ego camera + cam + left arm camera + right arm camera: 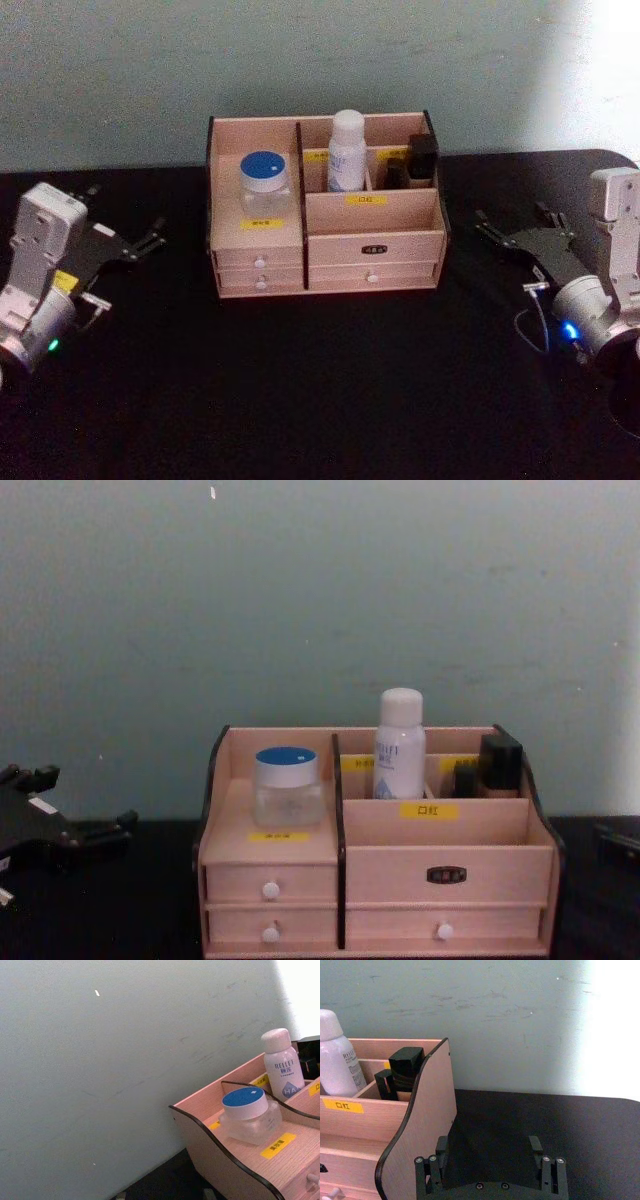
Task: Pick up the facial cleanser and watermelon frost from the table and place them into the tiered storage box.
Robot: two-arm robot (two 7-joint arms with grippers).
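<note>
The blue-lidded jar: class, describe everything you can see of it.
The blue-lidded jar is squat, with a clear, glass-like body, a white cap collar and a round blue top. It stands upright in the left compartment of the tiered storage box, above a yellow label, apart from the white bottle. Neither gripper touches it.

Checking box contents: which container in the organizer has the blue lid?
The squat clear jar in the organizer's left compartment. The tall bottle has a white cap, and the two small items at back right are dark.
</note>
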